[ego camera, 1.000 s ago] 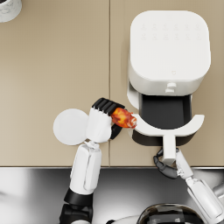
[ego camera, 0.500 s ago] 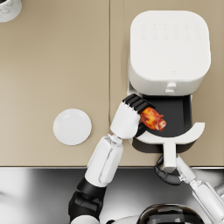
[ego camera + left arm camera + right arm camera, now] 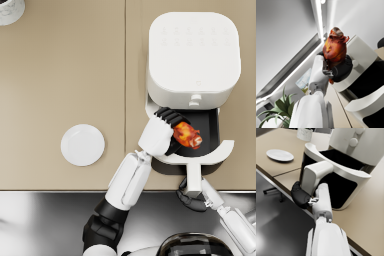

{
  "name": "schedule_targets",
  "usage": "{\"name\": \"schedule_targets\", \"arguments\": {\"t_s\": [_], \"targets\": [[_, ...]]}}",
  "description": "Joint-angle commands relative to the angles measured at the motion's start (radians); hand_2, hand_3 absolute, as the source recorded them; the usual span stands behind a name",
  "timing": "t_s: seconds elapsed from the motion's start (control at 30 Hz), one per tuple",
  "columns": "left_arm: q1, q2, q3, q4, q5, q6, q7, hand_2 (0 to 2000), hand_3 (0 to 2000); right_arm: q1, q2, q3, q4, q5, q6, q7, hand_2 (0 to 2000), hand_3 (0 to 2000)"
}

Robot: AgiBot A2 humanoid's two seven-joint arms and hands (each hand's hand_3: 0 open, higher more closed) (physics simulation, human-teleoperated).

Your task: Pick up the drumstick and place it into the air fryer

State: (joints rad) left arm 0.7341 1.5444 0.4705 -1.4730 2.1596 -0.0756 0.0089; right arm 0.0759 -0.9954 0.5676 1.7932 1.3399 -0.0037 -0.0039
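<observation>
Left hand (image 3: 167, 131) holds drumstick (image 3: 187, 135) over air fryer basket (image 3: 210, 125).

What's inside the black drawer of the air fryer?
Above the open drawer, the left hand holds the drumstick. The rest looks bare and black. The hand and drumstick hide the part beneath them, so I can't tell if the drumstick touches the bottom.

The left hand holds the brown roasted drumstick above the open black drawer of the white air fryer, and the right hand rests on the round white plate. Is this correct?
Not entirely. The right hand grips the white handle of the black drawer, as the right wrist view shows; the round white plate lies untouched. The left hand does hold the brown roasted drumstick above the white air fryer's drawer.
</observation>
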Motion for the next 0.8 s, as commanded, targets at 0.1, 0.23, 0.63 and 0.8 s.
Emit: {"name": "schedule_targets", "arguments": {"t_s": [0.1, 0.23, 0.63, 0.8], "targets": [[0.007, 0.010, -0.003, -0.002, 0.000, 0.000, 0.000, 639, 1673, 0.000, 0.000, 0.000, 0.000, 0.000, 0.000, 0.000, 2000, 2000], [-0.016, 0.003, 0.000, -0.016, 0.000, 0.042, -0.005, 0, 367, 0.000, 0.000, 0.000, 0.000, 0.000, 0.000, 0.000, 2000, 2000], [-0.279, -0.088, -0.571, -0.283, -0.001, 0.074, -0.009, 0, 0, 0.000, 0.000, 0.000, 0.000, 0.000, 0.000, 0.000, 2000, 2000], [-0.317, -0.079, -0.735, -0.265, -0.001, 0.075, -0.009, 0, 0, 0.060, -0.190, 0.269, 0.203, 0.000, 0.013, 0.002, 2000, 2000]]}}
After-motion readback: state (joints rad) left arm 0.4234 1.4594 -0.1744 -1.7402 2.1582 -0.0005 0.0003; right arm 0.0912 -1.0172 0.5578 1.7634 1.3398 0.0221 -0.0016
